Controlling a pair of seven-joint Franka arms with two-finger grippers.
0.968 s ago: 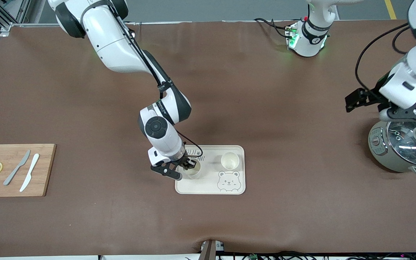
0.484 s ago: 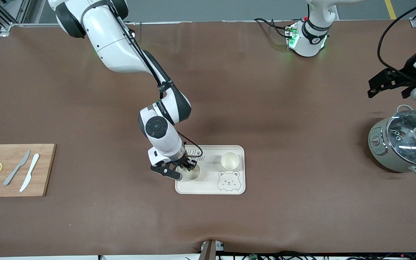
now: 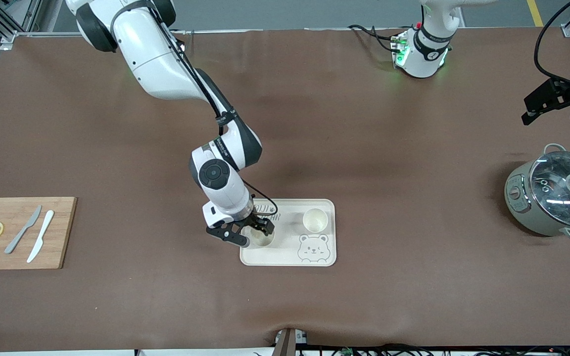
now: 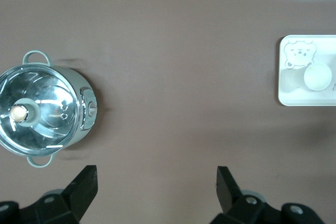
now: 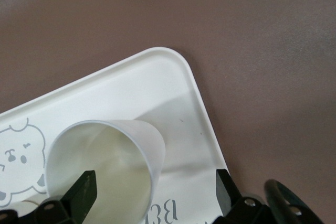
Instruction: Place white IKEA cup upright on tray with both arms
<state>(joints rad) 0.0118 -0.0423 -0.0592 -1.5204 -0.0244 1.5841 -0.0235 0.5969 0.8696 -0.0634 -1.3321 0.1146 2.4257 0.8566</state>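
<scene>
The right gripper (image 3: 257, 231), jaws released, straddles an upright cup (image 3: 262, 238) on the tray (image 3: 287, 258), lower centre. The left gripper (image 3: 557, 106) waits open, upper right.

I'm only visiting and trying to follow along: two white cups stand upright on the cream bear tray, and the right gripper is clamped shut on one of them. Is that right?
Not quite. Two white cups do stand upright on the tray, but the right gripper is open: the right wrist view shows its fingers spread wide on either side of the cup, not clamped on it.
</scene>
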